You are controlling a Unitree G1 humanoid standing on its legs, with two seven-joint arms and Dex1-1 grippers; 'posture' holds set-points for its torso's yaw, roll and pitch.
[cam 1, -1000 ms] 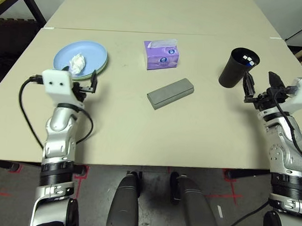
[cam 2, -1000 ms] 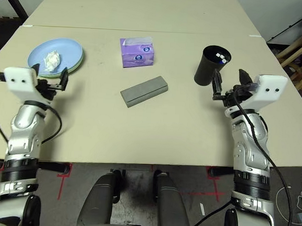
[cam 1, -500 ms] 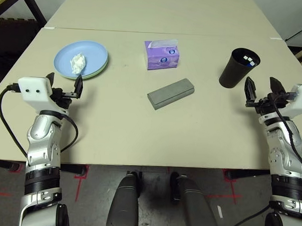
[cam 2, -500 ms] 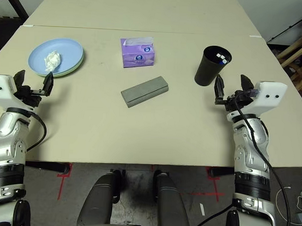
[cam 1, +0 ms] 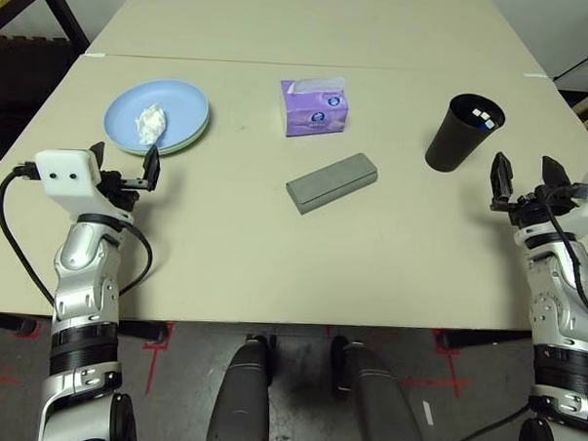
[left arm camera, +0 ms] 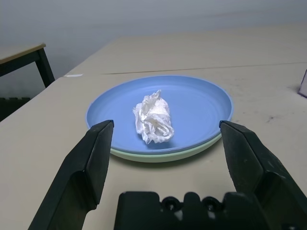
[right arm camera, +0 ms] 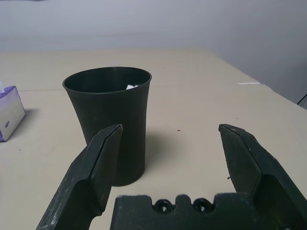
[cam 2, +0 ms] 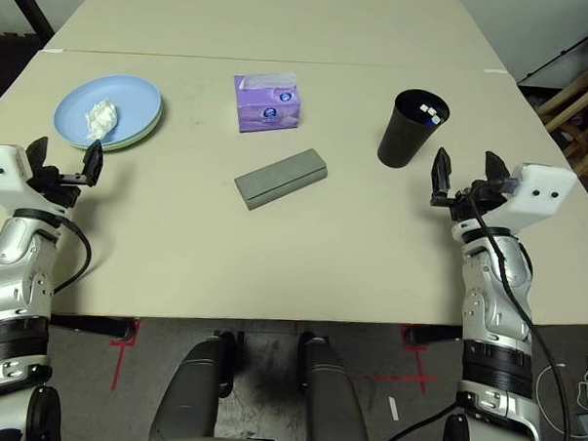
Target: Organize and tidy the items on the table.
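A light blue plate [cam 1: 182,103] lies stacked on a pale green one [cam 1: 195,136] at the table's [cam 1: 273,259] far left, with a crumpled white tissue wad [cam 1: 150,123] on top. My left gripper [cam 1: 124,164] hovers open just in front of the stack, and the tissue wad [left arm camera: 153,117] lies beyond its fingers. A grey glasses case [cam 1: 332,181] lies slanted mid-table. At the far right a black cup [cam 1: 462,135] holds white pens [cam 1: 486,117]. My right gripper [cam 1: 525,182] is open, in front of and to the right of the cup [right arm camera: 112,124].
A purple tissue box [cam 1: 315,106] stands at the back centre, behind the case. A second table [cam 1: 312,21] adjoins the far edge. Bare tabletop stretches along the near edge between my two arms.
My left gripper has drawn back from the plates' rim toward the left near edge. The right gripper has drifted right, away from the cup. Both stayed open.
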